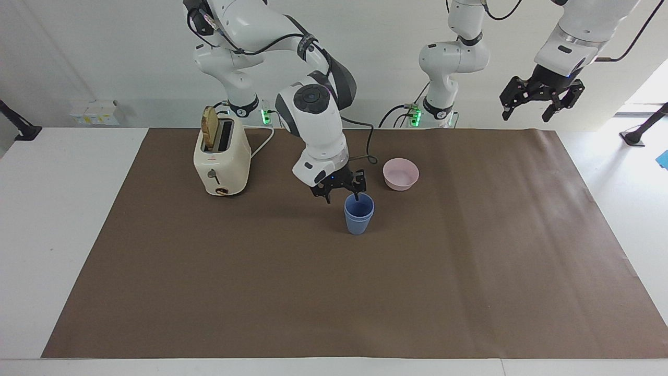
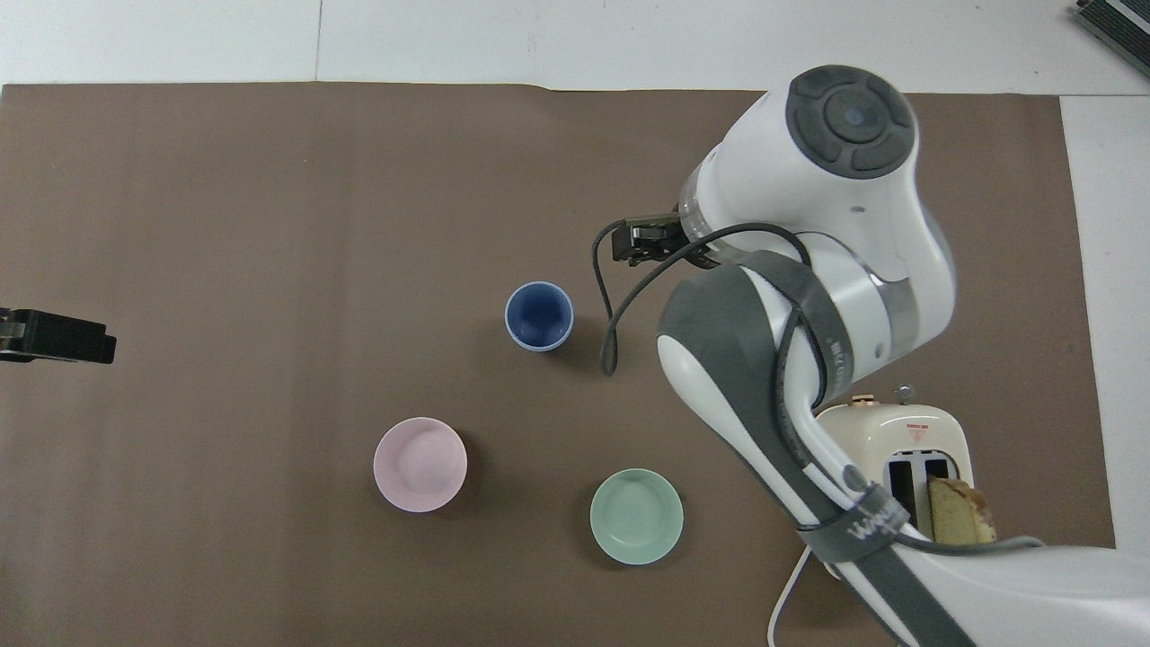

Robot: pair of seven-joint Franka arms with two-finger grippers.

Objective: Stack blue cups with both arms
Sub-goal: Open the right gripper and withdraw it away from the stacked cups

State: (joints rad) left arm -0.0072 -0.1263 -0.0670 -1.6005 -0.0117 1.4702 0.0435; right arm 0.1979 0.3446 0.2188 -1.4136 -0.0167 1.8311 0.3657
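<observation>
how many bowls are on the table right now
2. The pink bowl sits toward the left arm's end, the green bowl beside it toward the right arm's end. Both are nearer the robots than the stacked blue cups.

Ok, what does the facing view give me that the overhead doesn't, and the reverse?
Facing only: the cups from the side, two rims showing, one nested in the other, with the right hand open just above them, gripping nothing. Overhead only: the green bowl, which the right arm hides in the facing view. Both: the cups, pink bowl, toaster, and the left hand, waiting raised at its arm's end of the table.
</observation>
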